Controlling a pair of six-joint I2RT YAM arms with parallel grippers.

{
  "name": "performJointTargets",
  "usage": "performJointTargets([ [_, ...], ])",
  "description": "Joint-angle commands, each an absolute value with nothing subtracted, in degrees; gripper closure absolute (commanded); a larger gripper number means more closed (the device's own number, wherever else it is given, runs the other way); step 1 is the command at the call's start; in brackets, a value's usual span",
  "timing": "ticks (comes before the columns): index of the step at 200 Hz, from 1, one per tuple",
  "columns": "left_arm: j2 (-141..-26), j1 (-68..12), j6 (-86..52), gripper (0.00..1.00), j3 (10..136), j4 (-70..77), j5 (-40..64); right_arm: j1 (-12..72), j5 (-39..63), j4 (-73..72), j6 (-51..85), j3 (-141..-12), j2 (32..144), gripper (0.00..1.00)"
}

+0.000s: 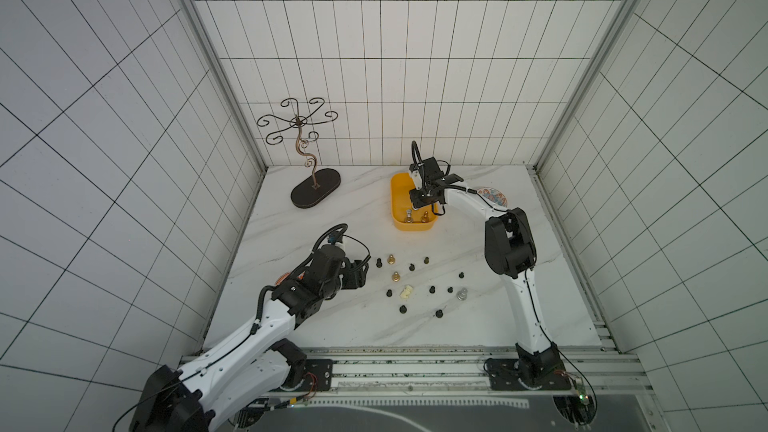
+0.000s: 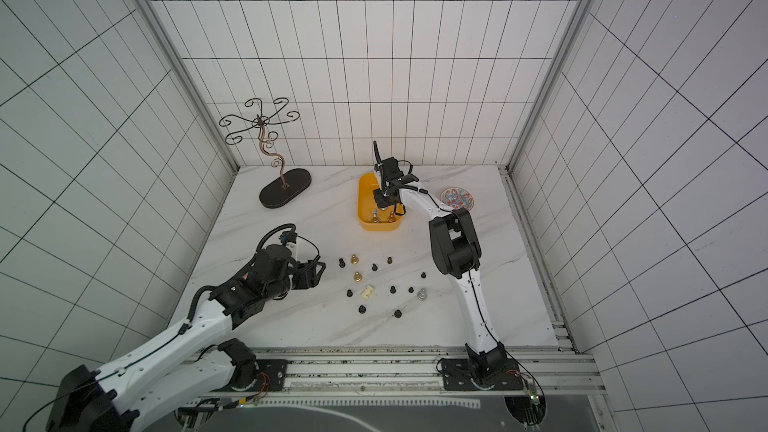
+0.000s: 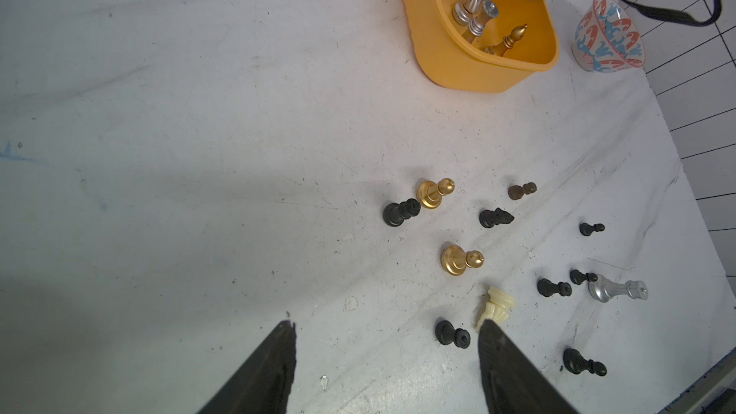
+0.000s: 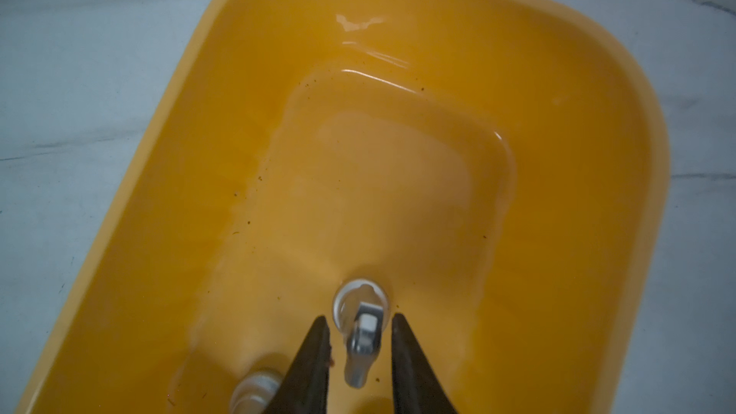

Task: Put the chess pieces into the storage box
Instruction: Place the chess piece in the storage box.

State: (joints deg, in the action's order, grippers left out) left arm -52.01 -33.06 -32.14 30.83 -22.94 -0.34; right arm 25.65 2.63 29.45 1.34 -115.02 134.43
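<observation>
Right gripper (image 4: pixel 360 317) was low inside the storage box (image 4: pixel 239 73), jaws slightly parted with a clear gap on each side of the upright silver piece (image 4: pixel 363 336) between them, so it was open and not gripping; that piece stood on the box floor. A second silver piece (image 4: pixel 255 388) was next to it, half hidden behind a finger. In a top view a gold piece (image 1: pixel 424 216) was also in the box, by its near wall. The box sat toward the far side of the table (image 1: pixel 332 209), the patterned bowl (image 3: pixel 607 35) near it on the right.

Left gripper (image 3: pixel 386 323) was wide open and empty, over bare table at the left edge of the loose pieces. Out on the table, well apart from the box: two gold pawns (image 3: pixel 434 193), a cream piece (image 3: pixel 496 304) lying on its side, a silver rook (image 3: pixel 615 290) and scattered dark pawns (image 3: pixel 400 212). Wire stand (image 1: pixel 309 160) was at the far left
</observation>
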Motion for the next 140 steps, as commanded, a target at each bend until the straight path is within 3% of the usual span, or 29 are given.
performJointTargets([
  [1, -51.49, -33.39, -32.68, 0.29, 30.09, -21.97, -0.89, 24.96, 3.67, 30.68, 0.26, -120.41, 133.23, 0.70],
  [87, -54.04, -33.37, -31.41, 0.29, 31.29, -21.75, -0.84, 24.87, 5.06, 30.69, 0.26, -119.13, 122.09, 0.67],
  [140, -57.75, -33.71, -30.54, 0.29, 32.88, -20.70, -0.52, 24.87, 6.97, 20.97, 3.17, -94.07, 104.44, 0.66],
])
